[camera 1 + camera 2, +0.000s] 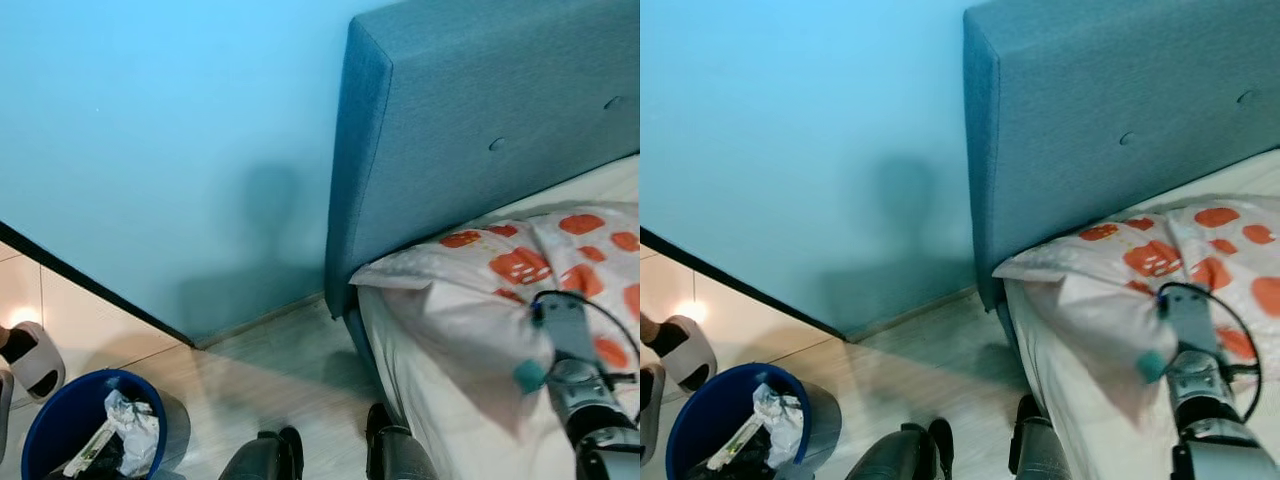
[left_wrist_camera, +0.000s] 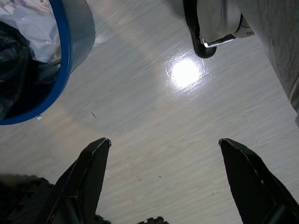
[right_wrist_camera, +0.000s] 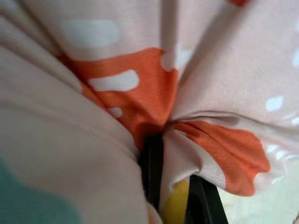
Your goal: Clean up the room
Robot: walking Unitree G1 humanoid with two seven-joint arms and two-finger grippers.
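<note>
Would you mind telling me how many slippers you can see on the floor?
2, both at the robot's far left beside the blue bin: one white slipper mostly in view, and a second slipper just below it, cut off by the frame edge. Others may be hidden.

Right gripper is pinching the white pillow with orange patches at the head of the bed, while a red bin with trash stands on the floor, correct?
Not quite: the bin is blue, not red, as the left eye view shows. The rest holds: the right gripper pinches the white pillow with orange patches at the head of the bed.
</note>
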